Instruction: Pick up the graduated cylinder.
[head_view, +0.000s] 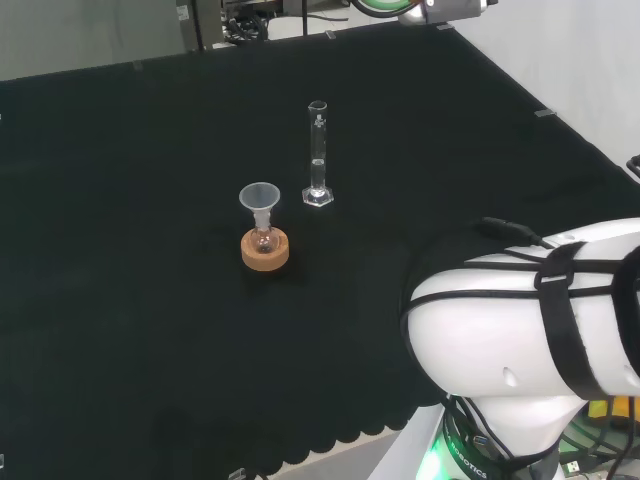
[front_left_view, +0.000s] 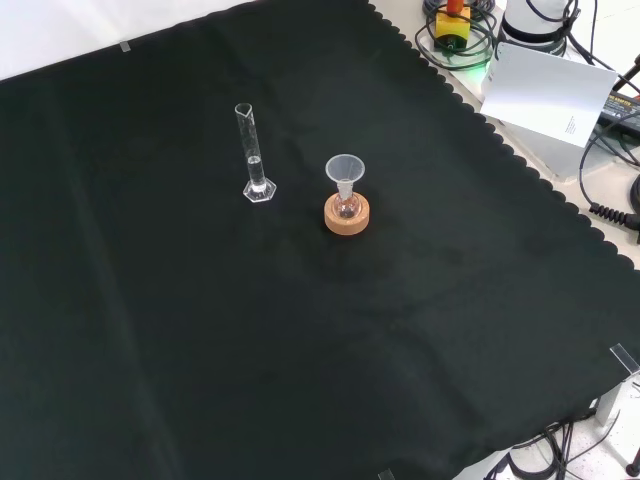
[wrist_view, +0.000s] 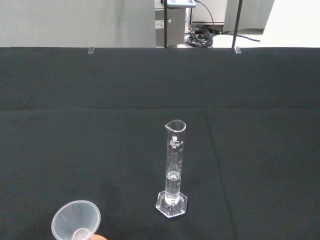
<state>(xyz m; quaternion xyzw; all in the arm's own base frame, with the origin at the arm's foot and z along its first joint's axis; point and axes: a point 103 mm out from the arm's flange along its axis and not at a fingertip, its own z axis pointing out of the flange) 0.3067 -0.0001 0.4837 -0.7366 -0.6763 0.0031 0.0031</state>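
Graduated cylinder, clear glass, stands upright on its hexagonal foot on the black cloth surface. Near it sits a cork ring stand holding a small round flask with a clear funnel in its neck. In the head view the cylinder is just right of that stand and a little farther off; they do not touch. Whether the hand is open or closed cannot be told.
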